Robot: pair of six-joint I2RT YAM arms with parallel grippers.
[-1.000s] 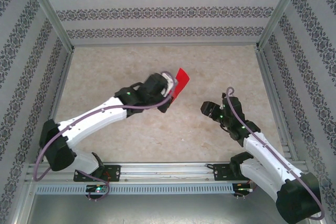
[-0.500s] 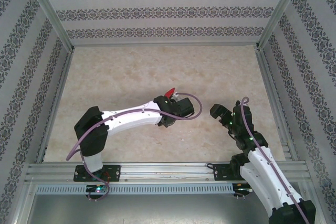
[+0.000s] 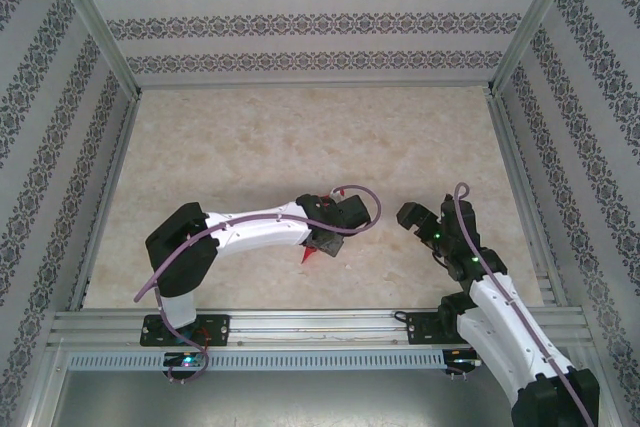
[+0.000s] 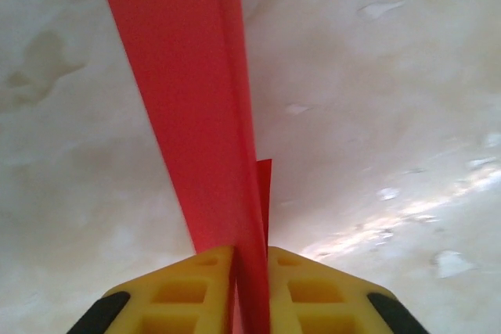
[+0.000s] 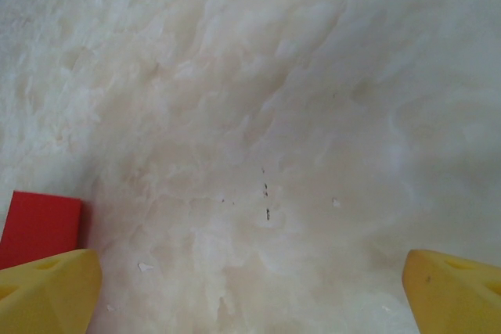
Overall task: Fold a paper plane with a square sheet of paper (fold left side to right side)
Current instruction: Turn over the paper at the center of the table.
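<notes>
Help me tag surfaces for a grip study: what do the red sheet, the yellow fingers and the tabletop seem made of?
Red sheet: thin matte paper, judging by its sharp creases.
Fingers of the left pincer: likely moulded plastic, matte yellow, with recessed pockets.
Tabletop: marble-like beige pattern with soft glare; stone or laminate, unclear.

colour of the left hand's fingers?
Yellow fingers, best in the left wrist view, pinching thin bright red folded paper.

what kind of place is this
Likely a robot test cell: patterned wall panels on metal posts box in a marble-look tabletop, with the left arm and right arm bolted to a rail.
</notes>
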